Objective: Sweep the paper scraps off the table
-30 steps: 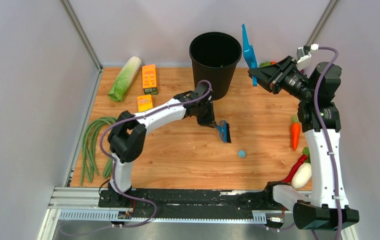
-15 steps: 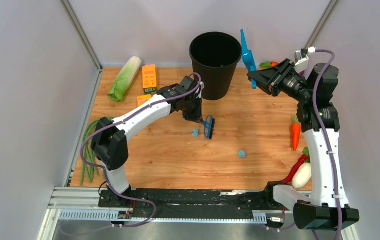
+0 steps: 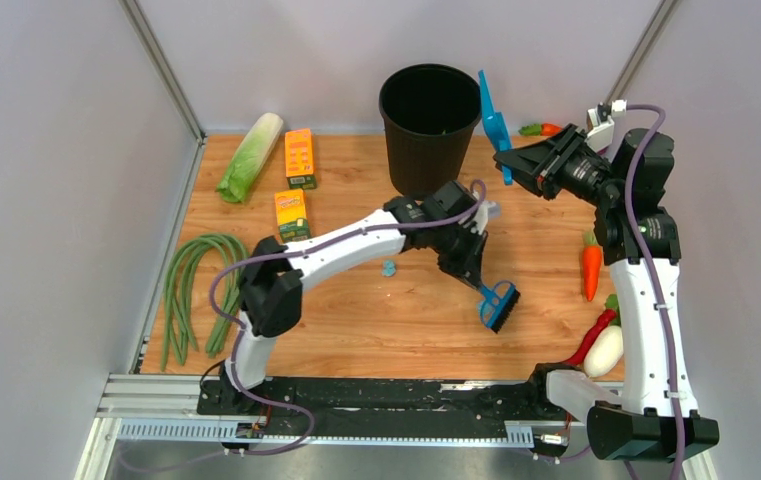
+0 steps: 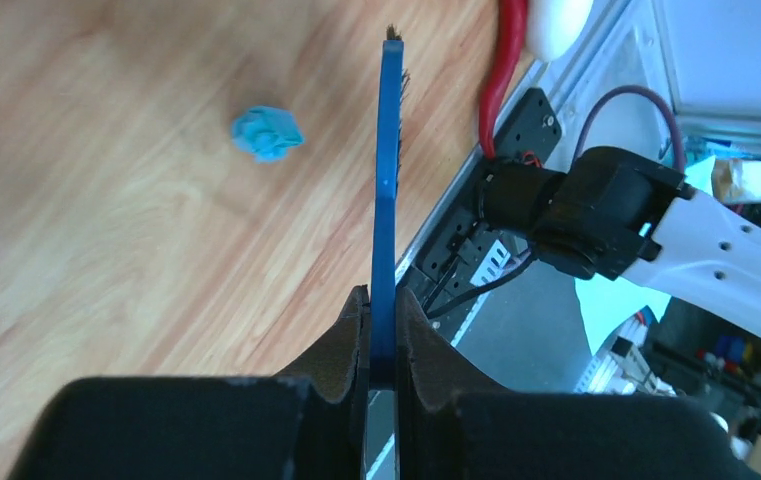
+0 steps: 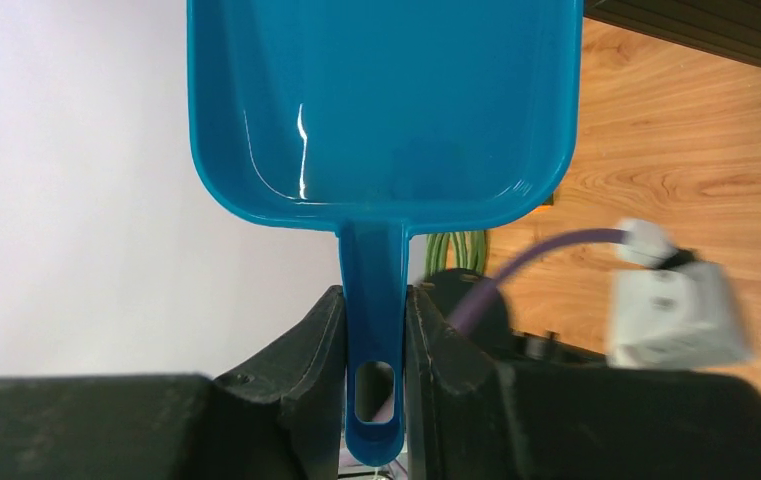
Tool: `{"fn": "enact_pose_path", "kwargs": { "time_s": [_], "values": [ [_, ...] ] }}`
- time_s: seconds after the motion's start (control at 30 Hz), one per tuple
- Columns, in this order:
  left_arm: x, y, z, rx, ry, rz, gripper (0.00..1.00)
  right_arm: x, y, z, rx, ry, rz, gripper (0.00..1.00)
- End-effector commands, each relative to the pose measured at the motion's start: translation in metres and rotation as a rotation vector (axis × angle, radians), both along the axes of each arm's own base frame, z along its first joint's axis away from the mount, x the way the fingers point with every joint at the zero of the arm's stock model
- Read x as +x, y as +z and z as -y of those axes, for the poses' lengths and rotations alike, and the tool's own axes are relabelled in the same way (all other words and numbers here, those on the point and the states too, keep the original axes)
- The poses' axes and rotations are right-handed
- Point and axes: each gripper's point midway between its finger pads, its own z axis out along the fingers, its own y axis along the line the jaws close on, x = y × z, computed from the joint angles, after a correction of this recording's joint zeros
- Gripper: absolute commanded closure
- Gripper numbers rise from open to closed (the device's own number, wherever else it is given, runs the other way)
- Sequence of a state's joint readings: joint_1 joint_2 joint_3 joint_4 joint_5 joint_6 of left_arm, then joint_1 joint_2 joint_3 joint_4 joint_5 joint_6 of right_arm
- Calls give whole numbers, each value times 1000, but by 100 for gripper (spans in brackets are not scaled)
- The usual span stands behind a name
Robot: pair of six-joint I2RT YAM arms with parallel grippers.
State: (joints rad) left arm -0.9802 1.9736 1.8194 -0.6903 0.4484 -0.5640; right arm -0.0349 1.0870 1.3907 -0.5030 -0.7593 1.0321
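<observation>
Left tool (image 4: 381, 312) clamping brush (image 4: 388, 180) beside paper scrap (image 4: 267, 133); right tool (image 5: 374, 312) gripping dustpan (image 5: 381, 100) aloft. Next likely: lowering dustpan, sweeping scrap in.

You've got a table (image 3: 356, 320) of light-brown wood grain, smooth with a soft sheen. Upper left of the left wrist view, your paper scrap (image 4: 267, 132) is crumpled, matt teal paper. The brush (image 4: 386, 200) looks like hard blue plastic. The dustpan (image 5: 386, 100) is glossy plastic, catching a bright streak. The bin (image 3: 431, 110) is matt black.
</observation>
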Motion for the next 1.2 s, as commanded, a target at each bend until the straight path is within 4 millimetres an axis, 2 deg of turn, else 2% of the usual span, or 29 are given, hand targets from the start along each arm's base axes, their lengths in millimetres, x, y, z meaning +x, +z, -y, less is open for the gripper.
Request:
{"fn": "enact_pose_path", "kwargs": {
  "time_s": [0.0,0.03,0.17,0.33,0.43,0.5,0.53,0.7,0.97,1.1,1.17],
  "values": [
    [-11,-25,31,-7,-46,-72,100,-13,14,0,-28,-1,49,100],
    [-12,-41,33,22,-39,-89,100,-14,12,0,-35,-3,43,100],
    [-7,-71,29,99,-6,-100,100,-17,4,2,-58,-13,31,100],
    [2,-81,13,150,24,-69,100,-22,-6,3,-73,-19,17,100],
    [14,-79,-4,161,81,-69,100,-23,-14,4,-80,-23,1,100],
    [21,-85,-24,181,131,-90,100,-24,-18,5,-85,-29,-4,100],
    [31,-82,-31,179,163,-83,100,-24,-20,5,-87,-32,-7,100],
    [45,-84,-69,216,235,-78,100,-24,-34,11,-155,-50,-23,100],
    [66,-66,-116,262,317,-10,100,-29,-91,30,-374,-64,-167,100],
    [69,-66,-135,290,328,5,100,-35,-116,39,-473,-77,-245,100],
    [70,-65,-141,299,329,7,100,-42,-130,33,-524,-47,-281,100]
  ]
}}
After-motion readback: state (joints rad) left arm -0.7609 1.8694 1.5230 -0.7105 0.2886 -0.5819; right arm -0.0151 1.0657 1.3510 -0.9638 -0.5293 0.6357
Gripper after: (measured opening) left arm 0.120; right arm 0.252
